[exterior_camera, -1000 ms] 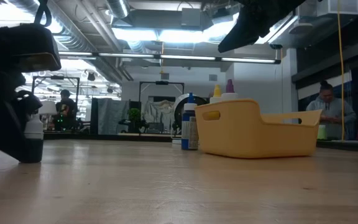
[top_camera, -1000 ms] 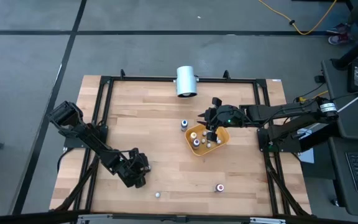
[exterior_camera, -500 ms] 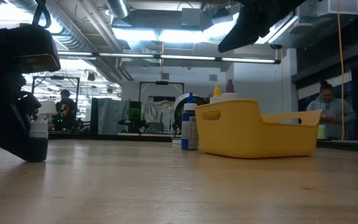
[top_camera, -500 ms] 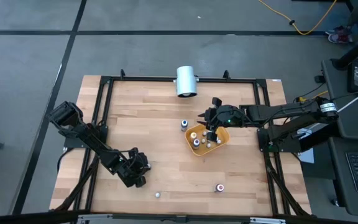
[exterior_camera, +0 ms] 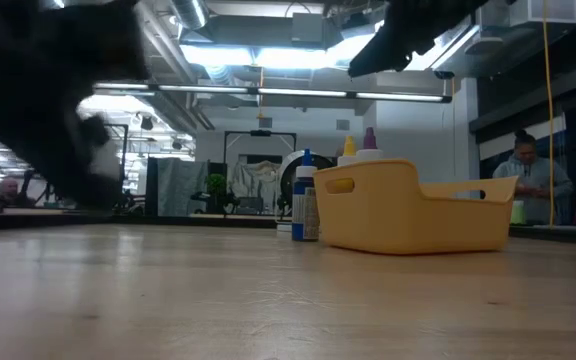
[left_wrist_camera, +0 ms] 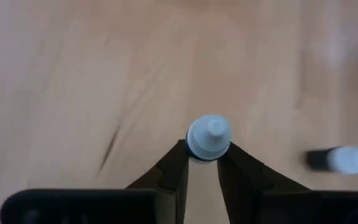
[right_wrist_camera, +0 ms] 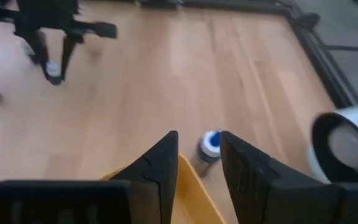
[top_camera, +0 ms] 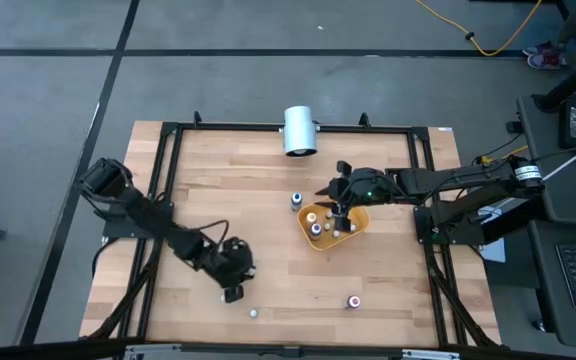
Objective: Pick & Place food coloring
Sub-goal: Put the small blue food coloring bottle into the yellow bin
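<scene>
From the high view, the left gripper sits low over the front-left part of the bench, with a small bottle standing just beside it toward the front edge and another bottle with a red body further right along that same edge. The right gripper hangs over the yellow tray in the middle of the bench, and a few pale caps show inside the tray. One blue bottle stands on the wood just beside the tray, and a big white cylinder lies at the back edge. The low view has the tray sitting flat with a blue bottle upright right next to it, coloured tips poking above the rim, and a dark blur of the left arm filling that side; a person sits way off in the room behind. In the left wrist view the fingers are clamped on a little white-capped bottle, held off the wood, with another bottle standing upright nearby. The right wrist view shows its own fingers standing a bit apart with nothing between them, the tray's edge under them and the blue bottle just beyond it.
</scene>
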Robot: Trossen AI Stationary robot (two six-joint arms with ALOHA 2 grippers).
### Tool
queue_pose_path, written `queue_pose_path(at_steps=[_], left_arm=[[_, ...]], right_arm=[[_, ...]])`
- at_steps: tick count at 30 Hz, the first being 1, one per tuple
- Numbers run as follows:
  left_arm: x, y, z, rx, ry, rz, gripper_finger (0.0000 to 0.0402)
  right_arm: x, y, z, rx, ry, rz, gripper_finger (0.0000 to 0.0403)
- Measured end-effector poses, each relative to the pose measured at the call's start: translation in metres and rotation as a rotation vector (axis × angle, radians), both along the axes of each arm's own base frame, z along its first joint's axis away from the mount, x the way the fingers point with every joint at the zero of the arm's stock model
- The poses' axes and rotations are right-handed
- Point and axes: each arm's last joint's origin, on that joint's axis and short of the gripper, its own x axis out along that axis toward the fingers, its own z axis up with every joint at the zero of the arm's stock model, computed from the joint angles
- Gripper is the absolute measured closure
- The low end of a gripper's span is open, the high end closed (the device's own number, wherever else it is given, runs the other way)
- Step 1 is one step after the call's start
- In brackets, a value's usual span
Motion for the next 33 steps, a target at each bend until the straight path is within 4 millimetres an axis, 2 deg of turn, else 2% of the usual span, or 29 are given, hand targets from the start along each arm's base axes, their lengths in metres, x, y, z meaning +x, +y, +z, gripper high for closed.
queue_pose_path(at_steps=[5,12,17,20,24,30,33], left_arm=[[0.028,0.019,0.026,0.039,0.016,-0.058,0.0331],[0.062,0.061,0.071,0.138,0.027,-0.074,0.0332],[0.076,0.085,0.096,0.196,-0.007,-0.066,0.0332],[0.082,0.095,0.106,0.214,-0.037,-0.076,0.0332],[0.087,0.106,0.116,0.214,-0.063,-0.056,0.0332],[0.089,0.109,0.122,0.233,-0.082,-0.070,0.0332],[0.089,0.109,0.122,0.234,-0.081,-0.072,0.0332]], right_arm=[[0.003,0.002,0.007,0.046,-0.038,0.069,0.0281],[0.007,0.006,0.050,0.075,-0.128,0.174,0.0277],[0.003,0.006,0.066,0.093,-0.079,0.195,0.0233],[0.002,0.007,0.063,0.161,-0.049,0.201,0.0192],[0.012,0.008,0.051,0.248,-0.001,0.155,0.0152],[0.039,0.011,0.027,0.339,0.076,0.164,0.0145],[0.050,0.013,0.026,0.342,0.089,0.172,0.0152]])
